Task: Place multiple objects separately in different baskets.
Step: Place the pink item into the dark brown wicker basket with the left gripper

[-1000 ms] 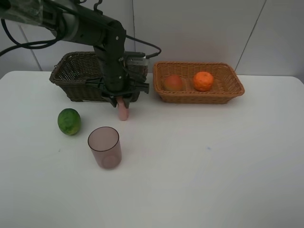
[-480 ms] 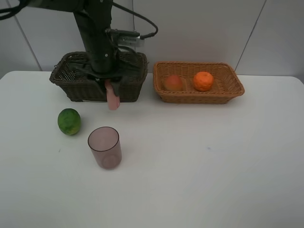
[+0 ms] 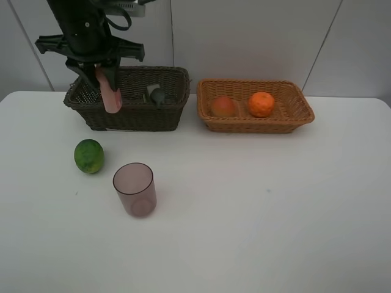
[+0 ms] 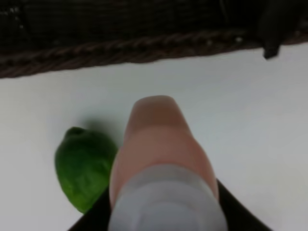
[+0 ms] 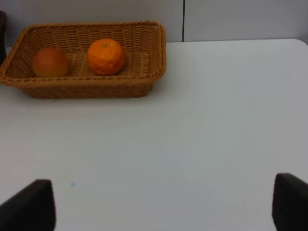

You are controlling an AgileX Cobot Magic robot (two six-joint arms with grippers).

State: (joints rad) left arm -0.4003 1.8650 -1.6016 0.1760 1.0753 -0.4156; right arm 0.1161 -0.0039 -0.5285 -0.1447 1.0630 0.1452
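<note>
Grips the pink bottle (image 3: 110, 96) tight in the left gripper (image 3: 105, 68), white cap up in the jaws, body hanging below, clear of the table (image 3: 256, 213). Hovers by the dark brown basket (image 3: 131, 116), its near rim just ahead of the tool; green fruit (image 3: 89, 156) and mauve cup (image 3: 135, 188) lower down, well apart from it. Holds the right gripper (image 5: 159, 204) spread wide above the table, tan basket (image 5: 86, 84) with orange (image 5: 106, 56) and peach (image 5: 50, 62) well ahead of it.
</note>
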